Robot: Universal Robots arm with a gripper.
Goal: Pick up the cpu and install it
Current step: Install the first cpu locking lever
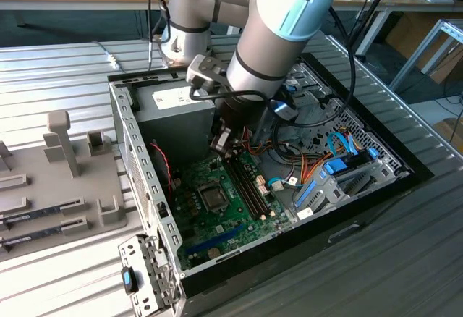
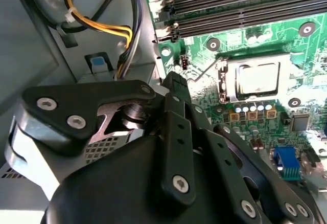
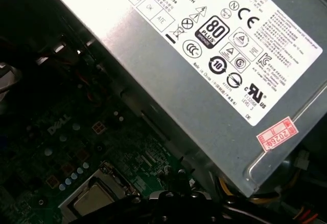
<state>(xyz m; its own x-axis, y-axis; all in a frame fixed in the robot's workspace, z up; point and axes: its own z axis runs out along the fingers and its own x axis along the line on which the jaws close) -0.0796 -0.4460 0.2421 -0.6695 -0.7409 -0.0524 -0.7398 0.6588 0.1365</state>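
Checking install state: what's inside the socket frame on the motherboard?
The cpu sits inside the socket frame, its silver-grey top exposed in both wrist views. The socket contacts beneath it are covered, so full seating can't be confirmed.

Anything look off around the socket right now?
Nothing stands out. The cpu lies flat and square inside the socket frame on the motherboard, with the gripper beside it by the power supply.
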